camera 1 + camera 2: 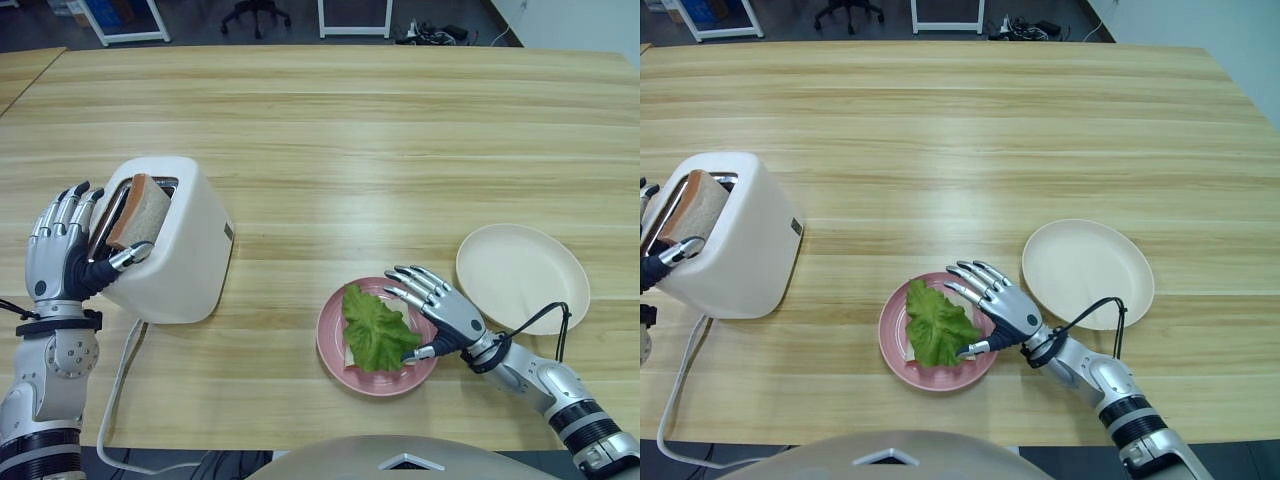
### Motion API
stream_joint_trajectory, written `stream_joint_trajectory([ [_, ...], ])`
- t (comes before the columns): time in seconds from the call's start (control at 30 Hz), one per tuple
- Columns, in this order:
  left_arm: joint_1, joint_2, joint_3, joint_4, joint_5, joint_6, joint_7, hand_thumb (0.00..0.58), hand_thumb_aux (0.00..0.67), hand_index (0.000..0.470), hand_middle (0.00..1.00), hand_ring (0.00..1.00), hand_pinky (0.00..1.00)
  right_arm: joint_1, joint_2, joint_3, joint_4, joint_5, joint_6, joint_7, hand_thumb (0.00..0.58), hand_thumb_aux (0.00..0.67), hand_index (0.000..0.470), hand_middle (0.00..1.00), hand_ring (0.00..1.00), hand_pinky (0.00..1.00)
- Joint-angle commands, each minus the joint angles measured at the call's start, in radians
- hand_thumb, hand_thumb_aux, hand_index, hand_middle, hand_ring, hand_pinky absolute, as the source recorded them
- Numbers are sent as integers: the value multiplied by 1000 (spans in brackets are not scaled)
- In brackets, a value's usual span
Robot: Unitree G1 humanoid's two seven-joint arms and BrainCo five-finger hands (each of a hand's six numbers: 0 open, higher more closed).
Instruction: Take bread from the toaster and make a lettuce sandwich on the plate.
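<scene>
A white toaster (175,245) stands at the left of the table with a slice of bread (140,210) sticking up from its slot. My left hand (62,245) is at the toaster's left side, fingers spread upward and thumb touching the bread's lower edge. On the pink plate (332,340) lies a lettuce leaf (375,330) over a slice of bread, whose pale edge (910,350) peeks out beneath. My right hand (440,310) rests open at the plate's right rim, thumb tip touching the lettuce's edge.
An empty cream plate (522,275) sits right of the pink plate, close behind my right wrist. The toaster's white cord (118,380) trails down to the table's front edge. Wide bare wood stretches across the far half of the table.
</scene>
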Motion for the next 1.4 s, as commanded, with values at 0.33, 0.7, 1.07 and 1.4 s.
stream_joint_trajectory([
  [0.33,57,59,-65,2,2,-79,-48,580,670,470,1000,1000,1000,-4,3,11,14,-10,15,-8,0,0,0,0,0,0],
  [0.7,-65,69,-129,45,115,-87,149,580,670,470,1000,1000,1000,-4,9,15,27,-17,36,-46,0,0,0,0,0,0],
  [1.07,-203,-8,-68,48,23,-81,328,580,670,470,1000,1000,1000,-9,18,18,42,-21,46,-82,0,0,0,0,0,0],
  [1.4,-293,-137,1,-56,-160,-129,360,580,670,470,1000,1000,1000,-14,20,15,42,-22,53,-112,0,0,0,0,0,0],
])
